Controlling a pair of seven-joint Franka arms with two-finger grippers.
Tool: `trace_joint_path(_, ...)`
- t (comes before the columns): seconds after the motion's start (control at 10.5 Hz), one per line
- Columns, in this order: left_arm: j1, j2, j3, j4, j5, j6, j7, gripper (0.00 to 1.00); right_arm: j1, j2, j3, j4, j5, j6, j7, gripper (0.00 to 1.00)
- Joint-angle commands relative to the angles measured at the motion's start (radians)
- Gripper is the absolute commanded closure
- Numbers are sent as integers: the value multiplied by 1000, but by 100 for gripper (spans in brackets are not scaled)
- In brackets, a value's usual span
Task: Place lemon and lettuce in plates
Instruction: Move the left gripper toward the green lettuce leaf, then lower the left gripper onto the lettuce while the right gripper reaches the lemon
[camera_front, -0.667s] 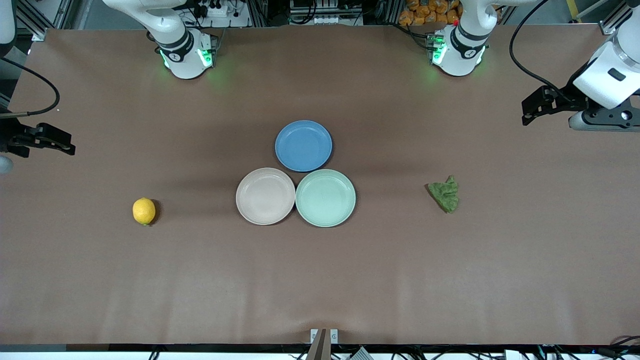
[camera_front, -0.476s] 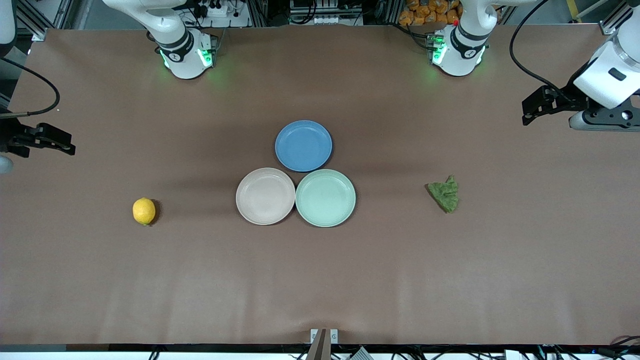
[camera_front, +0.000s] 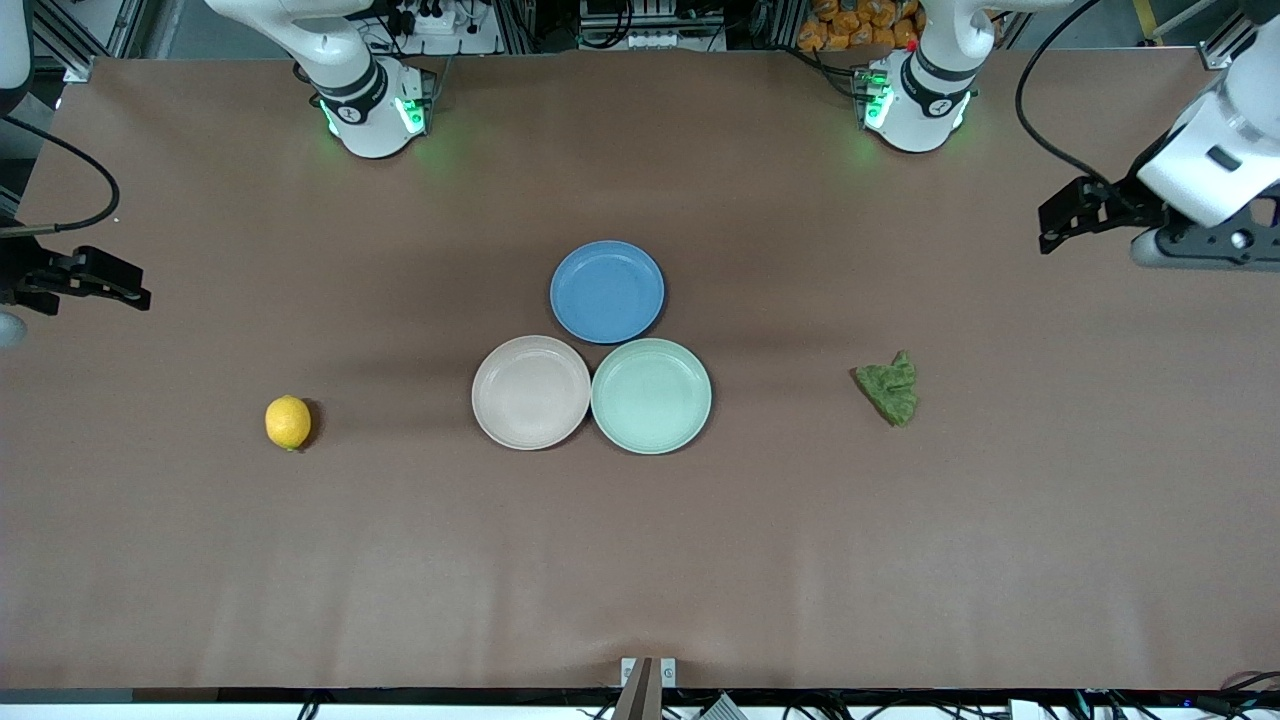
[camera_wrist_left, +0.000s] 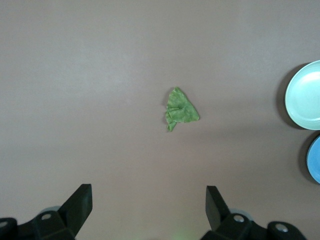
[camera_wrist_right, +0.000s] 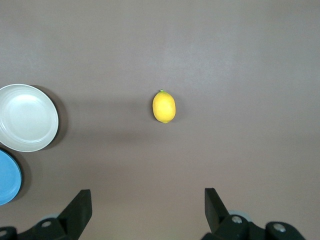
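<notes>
The lemon (camera_front: 288, 422) lies on the brown table toward the right arm's end. The lettuce (camera_front: 888, 389) lies toward the left arm's end. The beige-pink plate (camera_front: 531, 392) and the mint green plate (camera_front: 651, 396) sit side by side at the middle, touching, both empty. My left gripper (camera_wrist_left: 149, 194) is open and empty, high over the left arm's end of the table, apart from the lettuce (camera_wrist_left: 181, 110). My right gripper (camera_wrist_right: 147, 196) is open and empty, high over the right arm's end, apart from the lemon (camera_wrist_right: 164, 106).
A blue plate (camera_front: 607, 291) sits empty, touching the two other plates, farther from the front camera. Bare brown table lies between the plates and each item. The two arm bases stand along the table's edge farthest from the front camera.
The left arm's hand has shifted slightly downward. The right arm, lemon, lettuce and plates have not moved.
</notes>
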Motion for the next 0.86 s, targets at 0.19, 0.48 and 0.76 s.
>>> trace_joint_path(0.19,-23,181,-16,18,-19,46,1,0,-19,-19,7,-27,2,6,11,0)
trace_joint_path(0.48,-55,287,-21,13,-8,80,-83,0,-30,-15,7,-77,8,69,11,0)
trace_joint_path(0.76,-77,305,-24,-115,-8,235,-115,0,-34,-10,6,-218,8,225,9,0)
